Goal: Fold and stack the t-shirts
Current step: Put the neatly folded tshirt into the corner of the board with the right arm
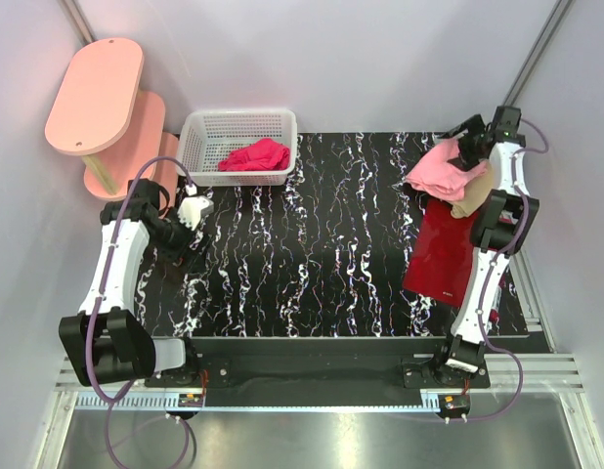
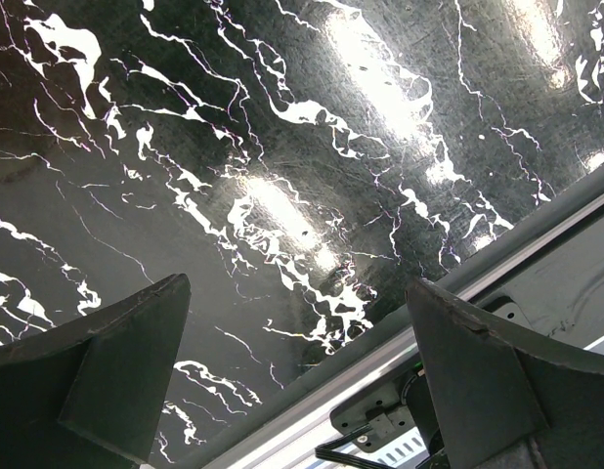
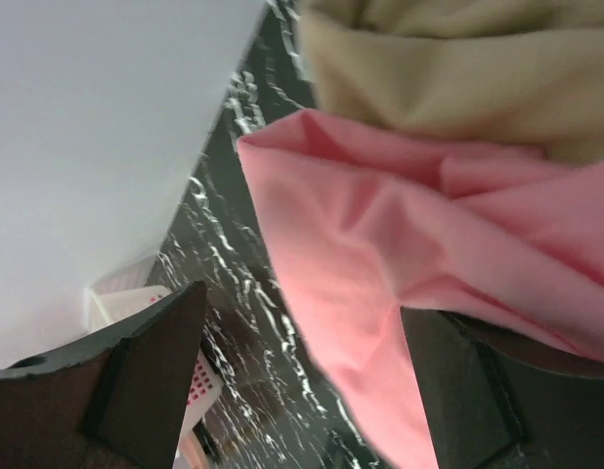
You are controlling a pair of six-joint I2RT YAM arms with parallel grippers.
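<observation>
A crumpled salmon-pink t-shirt point(image 1: 441, 168) lies at the far right of the black marbled table, on top of a tan t-shirt point(image 1: 475, 198). A dark red t-shirt point(image 1: 444, 249) lies flat in front of them. My right gripper point(image 1: 466, 147) hovers at the pink heap. In the right wrist view its jaws point(image 3: 302, 303) stand wide apart, with pink cloth point(image 3: 400, 225) between them and over the right finger, and tan cloth point(image 3: 458, 78) beyond. My left gripper point(image 1: 192, 210) is open and empty over the left of the table; it also shows in the left wrist view point(image 2: 297, 293).
A white mesh basket point(image 1: 206, 132) at the back left holds a crumpled red-pink garment point(image 1: 255, 154). A pink two-tier stand point(image 1: 97, 98) sits beyond the table's left corner. The table's metal front rail point(image 2: 458, 283) shows below my left gripper.
</observation>
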